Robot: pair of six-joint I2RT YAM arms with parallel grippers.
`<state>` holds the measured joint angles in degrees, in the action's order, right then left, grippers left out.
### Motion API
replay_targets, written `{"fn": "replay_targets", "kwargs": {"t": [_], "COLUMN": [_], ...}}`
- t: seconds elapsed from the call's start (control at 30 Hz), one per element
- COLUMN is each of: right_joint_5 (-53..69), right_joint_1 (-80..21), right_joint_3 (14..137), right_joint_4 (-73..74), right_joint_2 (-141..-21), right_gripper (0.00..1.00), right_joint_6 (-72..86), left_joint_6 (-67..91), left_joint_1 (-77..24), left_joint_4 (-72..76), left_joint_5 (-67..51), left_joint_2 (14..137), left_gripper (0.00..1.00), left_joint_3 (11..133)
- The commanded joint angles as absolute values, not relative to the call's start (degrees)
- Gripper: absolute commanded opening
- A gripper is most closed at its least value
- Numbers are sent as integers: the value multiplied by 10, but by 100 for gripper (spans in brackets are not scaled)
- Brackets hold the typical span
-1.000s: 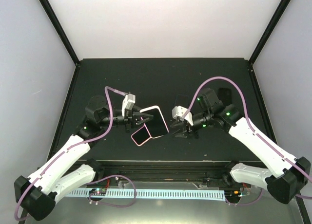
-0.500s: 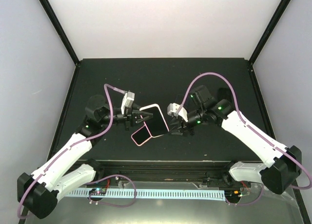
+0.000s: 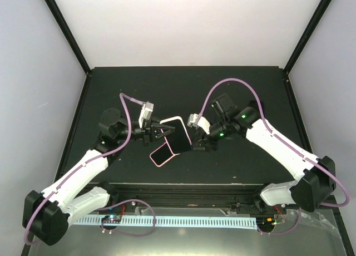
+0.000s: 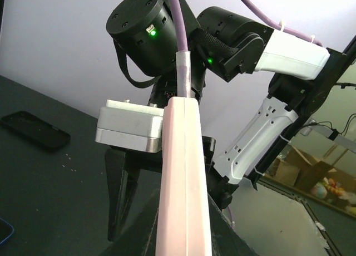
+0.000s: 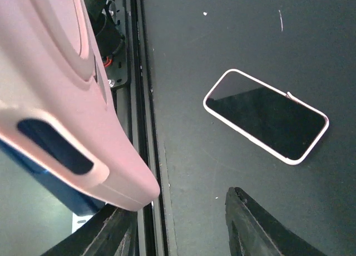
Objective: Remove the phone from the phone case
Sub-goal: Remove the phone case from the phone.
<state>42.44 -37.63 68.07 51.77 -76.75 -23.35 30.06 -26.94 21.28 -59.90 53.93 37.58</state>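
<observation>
One phone case clamped edgewise in left hand

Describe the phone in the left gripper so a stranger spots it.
Look at the middle of the black table. Of two pink-cased phones there, the held phone is tilted above the surface in the left gripper; the flat phone lies on the table.
</observation>
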Motion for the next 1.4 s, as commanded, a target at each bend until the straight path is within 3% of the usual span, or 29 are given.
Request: {"fn": "replay_targets", "kwargs": {"t": [0.0,0.57,0.9,1.13,1.27,1.37], "right_joint_5": [369,365,622,663,710,754], "right_joint_1": [-376,-376,-376,-376,-375,-370], "right_joint_3": [693,756,774,726,699,651], "right_joint_4": [435,402,420,317,251,192], "right_joint_2": [-783,-762,-747,-699,-701,-699], "right_gripper": [45,48,58,58,44,19], "right_joint_6": [-213,-180,-188,-112,-50,5], "left_joint_6": [379,370,276,226,228,232], "left_joint_1": [-286,-316,-326,-359,-368,-367], "left_joint_4": [321,309,169,97,81,75], "left_joint_5": [-691,-705,-597,-559,-507,-399], "left_joint_2": [537,559,567,607,616,617], "left_gripper": [2,1,2,2,2,6], "left_joint_3": [383,389,406,424,436,448]}}
